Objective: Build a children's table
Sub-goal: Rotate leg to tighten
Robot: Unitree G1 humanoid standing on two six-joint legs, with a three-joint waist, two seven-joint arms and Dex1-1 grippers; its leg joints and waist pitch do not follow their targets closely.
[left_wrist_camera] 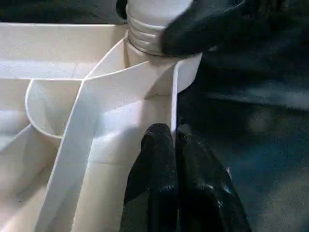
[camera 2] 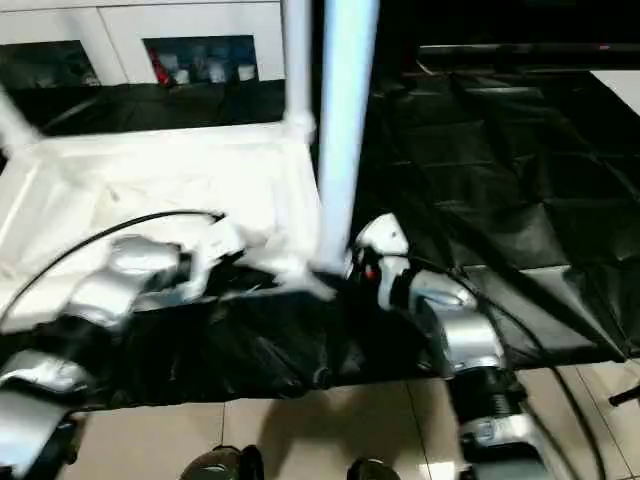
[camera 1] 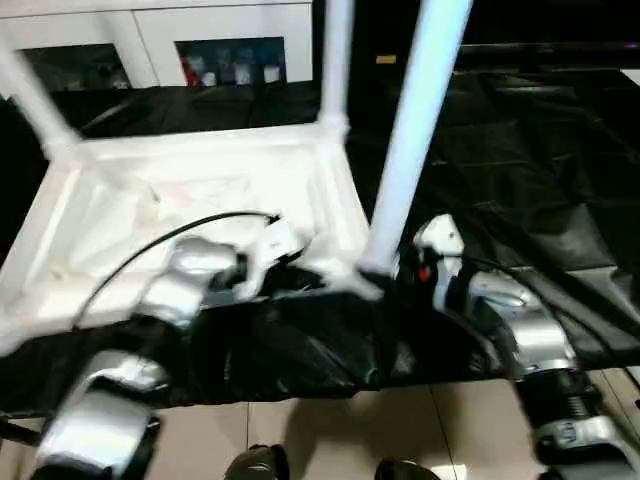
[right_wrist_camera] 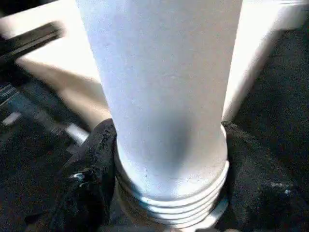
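White top [camera 1: 200, 190] lies upside down, ribs up, on black worktop [camera 1: 540, 150]. 3 white legs up: far-left [camera 1: 30, 95], far-right [camera 1: 336, 60], near-right [camera 1: 415, 130] w/ ridged end at corner socket.

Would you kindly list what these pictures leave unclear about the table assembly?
- Near leg: upper end cut off by the head views' top edge.
- Its threaded end: seating depth in the corner socket hidden by the right gripper.
- Tabletop: near edge covered by the forearms.

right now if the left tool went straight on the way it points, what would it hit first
The left tool, shut on the tabletop's side wall, points at the corner socket. It would likely meet that socket and the leg in it first.
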